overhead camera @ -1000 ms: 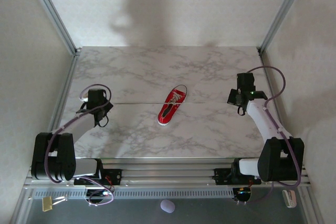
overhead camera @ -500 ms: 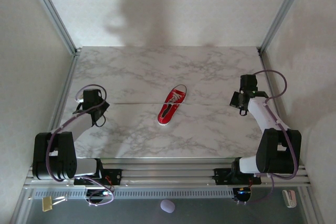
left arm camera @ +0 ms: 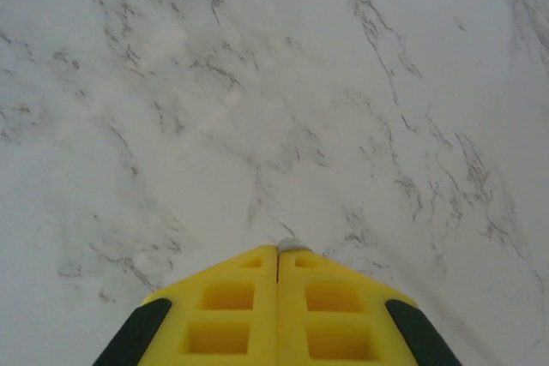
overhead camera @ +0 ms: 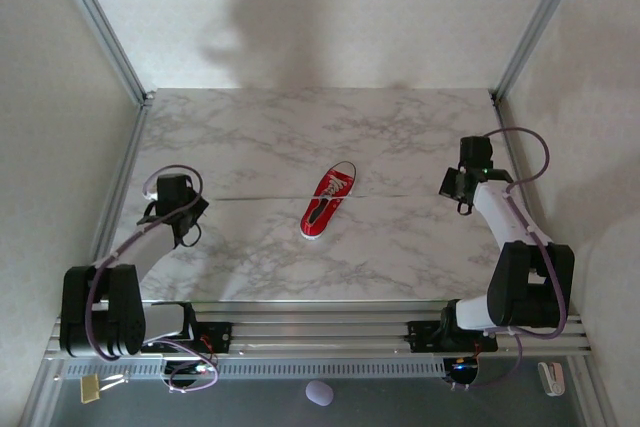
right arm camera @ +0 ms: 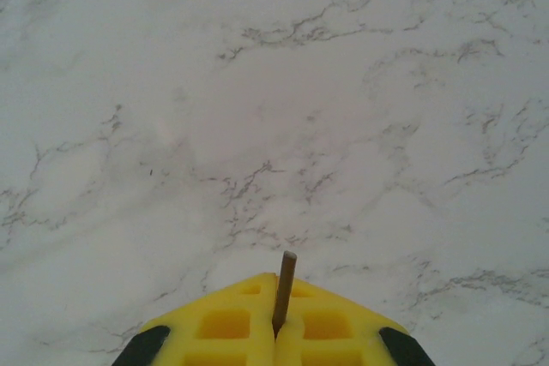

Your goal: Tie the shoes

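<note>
The shoes are one small red sneaker (overhead camera: 328, 201) with a white sole and toe cap, lying on the marble table (overhead camera: 260, 137) near its middle, toe toward the back right. My left gripper (overhead camera: 180, 213) hangs low over the table well to the left of it, and my right gripper (overhead camera: 462, 187) is well to the right. In the left wrist view the yellow fingers (left arm camera: 232, 306) of the left gripper (left arm camera: 277, 250) are pressed together over bare marble. In the right wrist view the right gripper (right arm camera: 276, 285) is shut too, with a thin brown lace end standing out between its tips.
Metal frame posts (overhead camera: 100, 27) and white walls close in the table on the left, right and back. The rail (overhead camera: 320, 332) carrying both arm bases runs along the near edge. The sneaker's laces are stretched taut across the tabletop to both grippers.
Both arms have drifted a little outward from the sneaker, the left toward the left edge and the right toward the right edge. The sneaker has not moved.
</note>
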`<state>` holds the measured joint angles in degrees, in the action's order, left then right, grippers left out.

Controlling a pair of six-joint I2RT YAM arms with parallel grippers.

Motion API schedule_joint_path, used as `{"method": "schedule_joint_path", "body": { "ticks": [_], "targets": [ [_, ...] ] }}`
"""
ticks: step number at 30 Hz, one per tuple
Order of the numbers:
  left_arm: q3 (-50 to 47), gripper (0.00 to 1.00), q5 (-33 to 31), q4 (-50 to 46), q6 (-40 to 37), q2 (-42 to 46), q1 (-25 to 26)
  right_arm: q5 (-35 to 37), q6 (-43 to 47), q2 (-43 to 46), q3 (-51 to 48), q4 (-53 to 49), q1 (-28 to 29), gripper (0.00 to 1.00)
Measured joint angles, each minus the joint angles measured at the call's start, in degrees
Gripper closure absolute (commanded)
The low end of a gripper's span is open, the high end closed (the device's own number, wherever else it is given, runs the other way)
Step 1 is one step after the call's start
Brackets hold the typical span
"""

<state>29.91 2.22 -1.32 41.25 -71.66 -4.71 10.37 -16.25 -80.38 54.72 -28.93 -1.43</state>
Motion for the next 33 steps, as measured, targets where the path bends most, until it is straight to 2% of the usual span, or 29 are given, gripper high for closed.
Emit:
{"method": "schedule_joint_path", "body": {
  "ticks": [7, 20, 26, 33],
  "targets": [
    [-1.7, 1.0, 0.5, -0.3, 0.3, 4.0, 0.1, 0.1, 0.2, -1.2, 2.3, 0.0, -0.2, 1.0],
    [-4.3, 1.0, 2.8, 0.8, 0.8, 3.9, 0.2, 0.1, 1.1, -0.5, 2.8, -0.5, -1.1, 1.0],
    [-4.3, 1.0, 3.0, 0.9, 0.8, 4.7, 3.1, 0.1, 1.7, 1.8, 3.1, -1.1, -3.6, 1.0],
    [-4.3, 1.0, 2.5, -0.2, 0.8, 8.5, 3.5, -1.3, 1.9, 1.9, 5.4, -1.4, -3.9, 1.0]
  ]
}}
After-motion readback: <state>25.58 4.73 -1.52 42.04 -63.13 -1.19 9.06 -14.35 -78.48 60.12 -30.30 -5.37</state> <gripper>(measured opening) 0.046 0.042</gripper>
